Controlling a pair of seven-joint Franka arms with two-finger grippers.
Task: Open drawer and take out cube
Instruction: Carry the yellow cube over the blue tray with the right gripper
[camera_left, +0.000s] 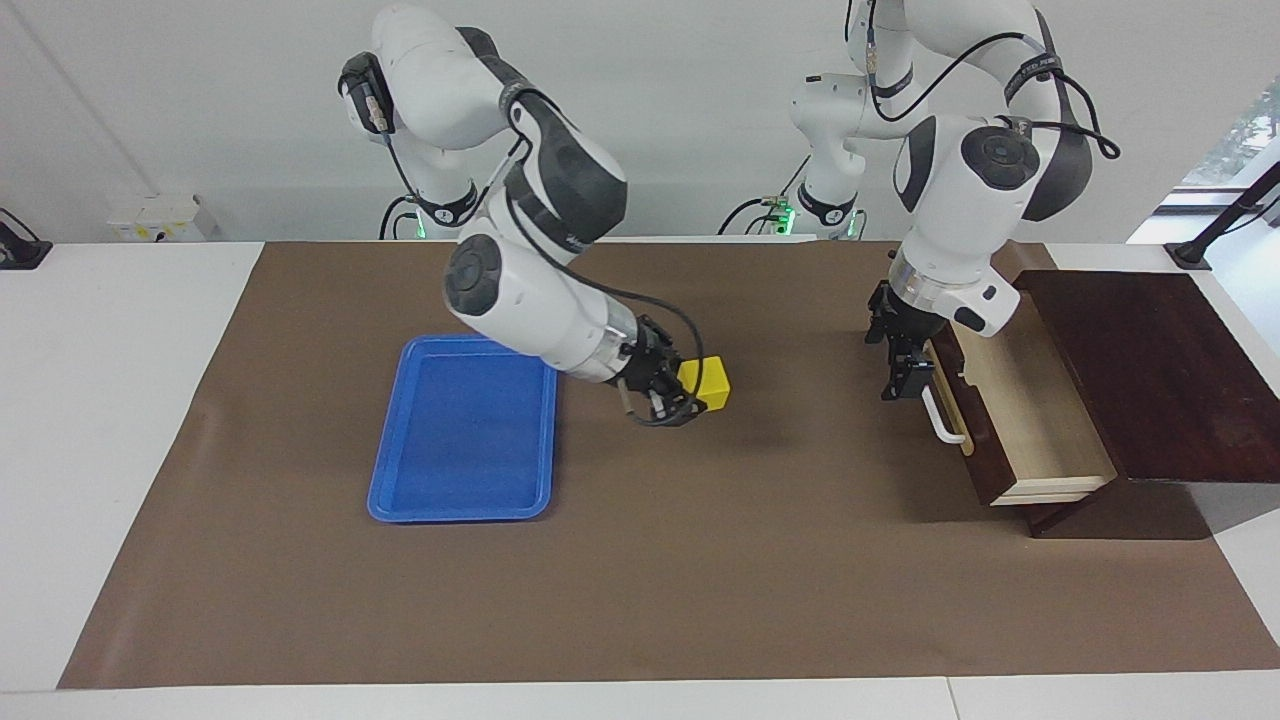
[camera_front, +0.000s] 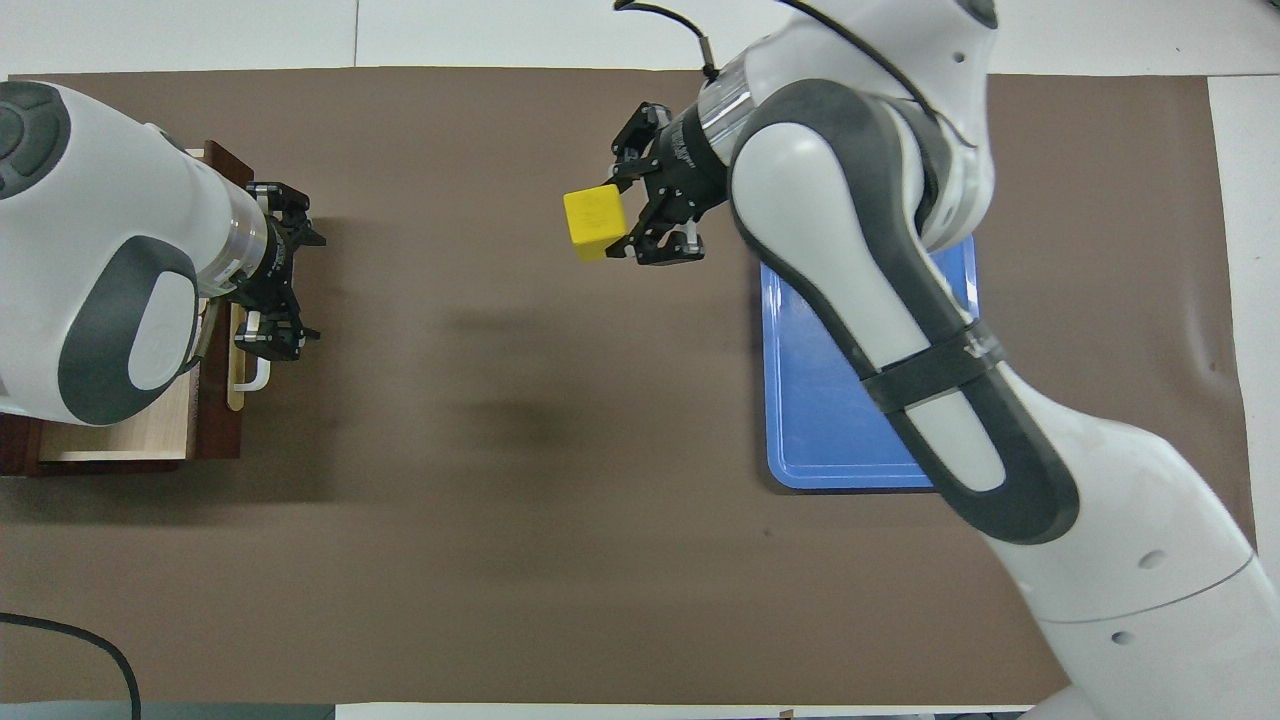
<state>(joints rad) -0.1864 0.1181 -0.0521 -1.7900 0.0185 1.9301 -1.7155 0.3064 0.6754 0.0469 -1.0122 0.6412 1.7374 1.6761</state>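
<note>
Cube (camera_left: 704, 382) sits clamped at the tip of the right gripper (camera_left: 688, 398), held up in the air over the bare brown mat (camera_left: 700, 560), between the blue tray (camera_left: 385, 495) and the drawer (camera_left: 1040, 420). In the overhead view the cube (camera_front: 594, 222) juts out past the right gripper (camera_front: 628, 216) toward the left arm's end of the table, with one fingertip pressed against its upper edge and the other against its lower corner; most of the yellow block shows clear of the fingers. The jaws are closed on it.

The right arm reaches in over the tray, its forearm covering part of the tray's rim.

The left gripper (camera_left: 900, 368) hangs just in front of the drawer's front panel, over the white handle (camera_left: 938, 418), its jaws spread open and holding nothing. Seen from above, the left gripper (camera_front: 282, 270) covers part of the handle (camera_front: 260, 372). It stands well apart from the cube.

The drawer is pulled out of its dark cabinet (camera_left: 1150, 370), and its pale inside shows with nothing in it.
</note>
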